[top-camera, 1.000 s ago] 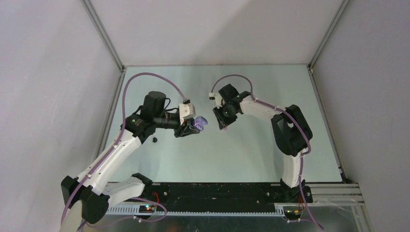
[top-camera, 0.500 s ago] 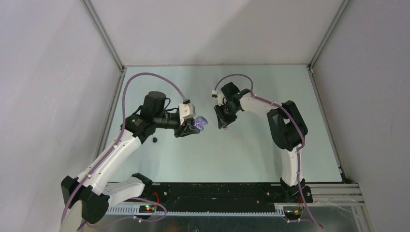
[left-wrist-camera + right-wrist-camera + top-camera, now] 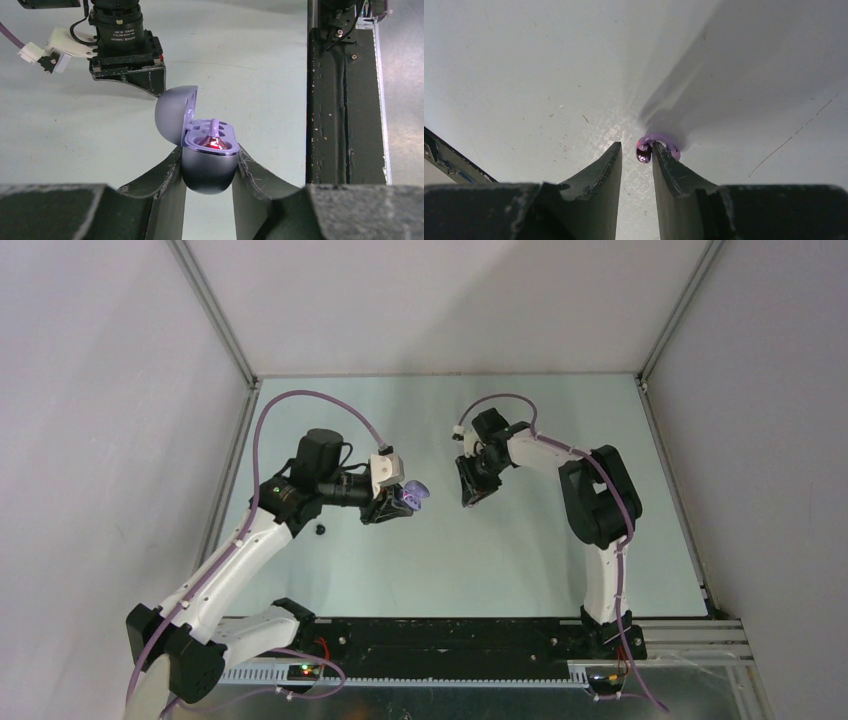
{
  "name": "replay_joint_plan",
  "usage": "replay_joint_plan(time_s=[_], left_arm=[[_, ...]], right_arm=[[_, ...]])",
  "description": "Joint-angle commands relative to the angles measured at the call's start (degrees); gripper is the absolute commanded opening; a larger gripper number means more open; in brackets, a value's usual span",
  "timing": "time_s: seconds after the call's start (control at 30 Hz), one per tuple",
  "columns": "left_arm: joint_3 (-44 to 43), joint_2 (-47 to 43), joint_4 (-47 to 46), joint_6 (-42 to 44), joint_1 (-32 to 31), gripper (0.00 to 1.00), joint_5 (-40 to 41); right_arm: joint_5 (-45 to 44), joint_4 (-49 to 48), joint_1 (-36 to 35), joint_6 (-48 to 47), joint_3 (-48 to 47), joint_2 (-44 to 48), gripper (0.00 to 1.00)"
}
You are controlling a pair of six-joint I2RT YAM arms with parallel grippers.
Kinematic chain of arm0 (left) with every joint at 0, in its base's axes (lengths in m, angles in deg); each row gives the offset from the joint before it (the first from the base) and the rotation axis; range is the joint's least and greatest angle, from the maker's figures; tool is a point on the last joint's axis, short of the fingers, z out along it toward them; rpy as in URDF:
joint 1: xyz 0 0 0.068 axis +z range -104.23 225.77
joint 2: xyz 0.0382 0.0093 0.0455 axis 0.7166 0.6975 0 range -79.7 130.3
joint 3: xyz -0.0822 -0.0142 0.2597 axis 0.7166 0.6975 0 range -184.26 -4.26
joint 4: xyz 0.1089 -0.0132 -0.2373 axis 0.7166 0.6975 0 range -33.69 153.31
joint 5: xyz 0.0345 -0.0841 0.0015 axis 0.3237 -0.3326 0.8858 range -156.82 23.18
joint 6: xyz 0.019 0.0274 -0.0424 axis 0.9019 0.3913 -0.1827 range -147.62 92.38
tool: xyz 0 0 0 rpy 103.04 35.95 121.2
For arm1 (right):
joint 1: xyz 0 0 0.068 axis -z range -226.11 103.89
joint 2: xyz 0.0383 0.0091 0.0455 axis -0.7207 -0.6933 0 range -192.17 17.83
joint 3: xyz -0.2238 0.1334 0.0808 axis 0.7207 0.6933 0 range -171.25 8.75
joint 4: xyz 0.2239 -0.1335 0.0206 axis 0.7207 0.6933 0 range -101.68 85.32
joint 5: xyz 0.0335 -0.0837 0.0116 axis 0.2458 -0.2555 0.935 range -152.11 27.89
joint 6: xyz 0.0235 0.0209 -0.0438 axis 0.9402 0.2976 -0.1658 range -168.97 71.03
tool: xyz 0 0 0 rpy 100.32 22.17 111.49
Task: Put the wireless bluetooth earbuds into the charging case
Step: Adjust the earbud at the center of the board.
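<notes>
In the top view my right gripper (image 3: 470,490) is low at the table, to the right of the open charging case (image 3: 415,493) clamped in my left gripper (image 3: 393,505) above mid-surface, so insertion isn't lined up; a black earbud (image 3: 320,529) lies near the left edge. Left wrist: lid up, an earbud's stem standing up in one well above a red glow. Right wrist: jaws part-open, purple earbud (image 3: 651,149) against one fingertip; gripped or not, I cannot tell.

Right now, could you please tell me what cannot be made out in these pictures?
- Right wrist view: whether the right gripper pinches the purple earbud or only touches it; a fingertip covers part.
- Top view: black speck, too small to identify.
</notes>
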Motion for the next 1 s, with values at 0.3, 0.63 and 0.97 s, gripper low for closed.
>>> replay_joint_plan(time_s=[0.3,0.63,0.97], left_arm=[[0.17,-1.17,-1.64,0.97,-0.33,0.0,0.16],[0.16,-1.09,-1.72,0.95,-0.33,0.0,0.14],[0.23,-1.56,-1.62,0.98,-0.33,0.0,0.34]], right_arm=[[-0.39,0.78,0.48,-1.18,2.0,3.11,0.31],[-0.38,-1.54,-1.4,-13.7,4.07,8.69,0.1],[30.03,0.55,2.48,-31.97,9.53,17.72,0.13]])
